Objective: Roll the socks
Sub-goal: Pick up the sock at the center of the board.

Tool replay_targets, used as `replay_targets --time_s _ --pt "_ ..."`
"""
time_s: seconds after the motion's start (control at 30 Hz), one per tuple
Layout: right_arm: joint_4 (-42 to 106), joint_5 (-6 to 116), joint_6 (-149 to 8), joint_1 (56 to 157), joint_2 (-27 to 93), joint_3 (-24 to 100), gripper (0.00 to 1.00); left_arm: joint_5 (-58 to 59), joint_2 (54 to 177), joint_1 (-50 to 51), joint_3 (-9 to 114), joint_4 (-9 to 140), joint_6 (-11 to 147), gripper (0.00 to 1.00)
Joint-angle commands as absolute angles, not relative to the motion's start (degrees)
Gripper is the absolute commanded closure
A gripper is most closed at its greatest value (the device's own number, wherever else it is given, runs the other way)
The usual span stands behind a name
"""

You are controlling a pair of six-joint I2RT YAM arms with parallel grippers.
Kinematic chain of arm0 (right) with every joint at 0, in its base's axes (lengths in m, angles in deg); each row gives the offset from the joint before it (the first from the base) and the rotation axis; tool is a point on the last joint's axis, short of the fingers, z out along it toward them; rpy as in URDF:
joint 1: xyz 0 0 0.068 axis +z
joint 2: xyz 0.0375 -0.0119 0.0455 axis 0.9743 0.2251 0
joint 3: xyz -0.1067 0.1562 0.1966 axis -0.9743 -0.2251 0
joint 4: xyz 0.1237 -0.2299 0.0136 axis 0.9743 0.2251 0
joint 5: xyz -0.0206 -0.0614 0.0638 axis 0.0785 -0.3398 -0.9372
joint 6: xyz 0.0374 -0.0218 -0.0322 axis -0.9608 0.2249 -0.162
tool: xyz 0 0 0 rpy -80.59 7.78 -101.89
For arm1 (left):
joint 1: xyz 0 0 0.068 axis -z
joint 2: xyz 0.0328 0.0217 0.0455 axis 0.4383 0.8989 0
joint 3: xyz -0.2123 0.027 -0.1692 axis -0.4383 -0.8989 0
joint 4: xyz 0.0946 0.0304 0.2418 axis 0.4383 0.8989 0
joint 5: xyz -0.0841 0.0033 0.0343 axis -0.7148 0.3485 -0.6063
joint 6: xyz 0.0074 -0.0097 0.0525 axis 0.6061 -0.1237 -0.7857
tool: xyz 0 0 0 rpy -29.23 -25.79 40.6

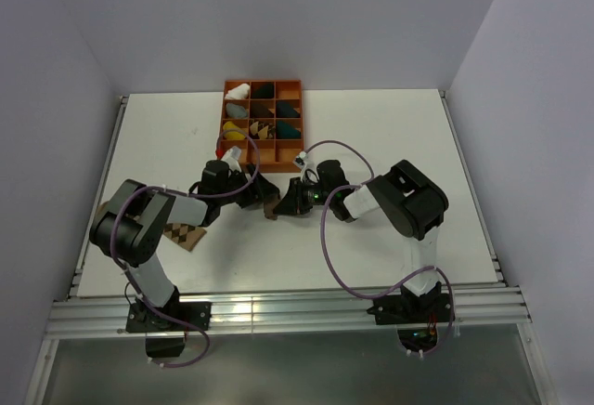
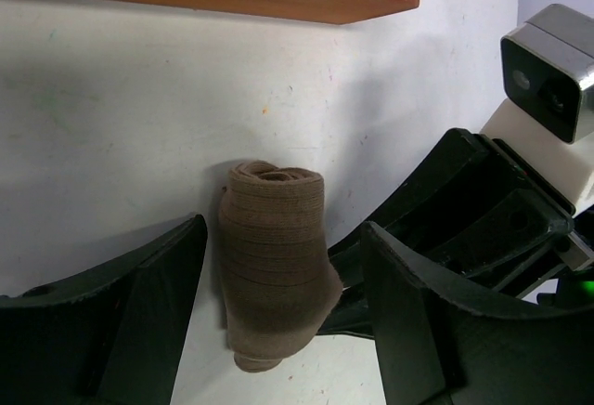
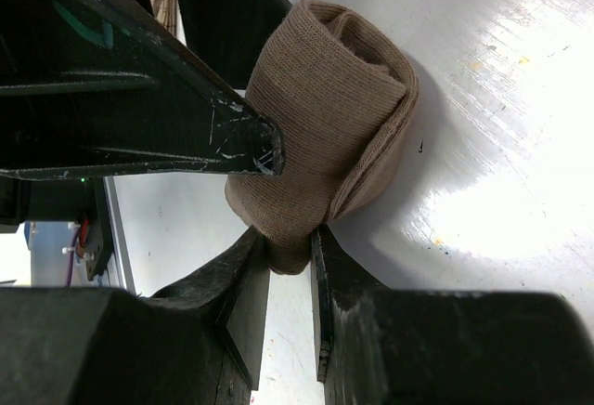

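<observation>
The tan sock (image 2: 274,256), rolled, lies on the table (image 1: 399,136) near the orange tray's (image 1: 303,122) front edge. The left gripper (image 2: 283,233) stands open astride the roll. The right gripper (image 3: 278,196) is clamped on the roll's end away from the tray.

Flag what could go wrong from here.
1. The right gripper seems to pinch the tan sock roll by one end; the outer flap looks loose, so it may unroll on release.
2. The left gripper straddles the roll open, a finger close beside the right's; closing could knock them together.
3. The argyle sock lies flat by the left arm, outside the roll.
</observation>
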State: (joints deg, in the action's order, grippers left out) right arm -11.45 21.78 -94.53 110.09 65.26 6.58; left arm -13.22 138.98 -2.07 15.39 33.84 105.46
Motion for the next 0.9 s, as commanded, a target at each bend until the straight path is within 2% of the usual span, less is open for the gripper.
replay_targets --time_s 0.0,0.87 --pt "-10.06 23.56 -93.67 109.25 66.82 6.82 1.0 -14.32 141.2 -2.61 14.6 33.58 103.6 0.27" --pt "-15.86 17.85 -98.24 106.52 71.04 6.56 1.0 -16.34 146.47 -2.53 17.41 34.64 103.95 0.29"
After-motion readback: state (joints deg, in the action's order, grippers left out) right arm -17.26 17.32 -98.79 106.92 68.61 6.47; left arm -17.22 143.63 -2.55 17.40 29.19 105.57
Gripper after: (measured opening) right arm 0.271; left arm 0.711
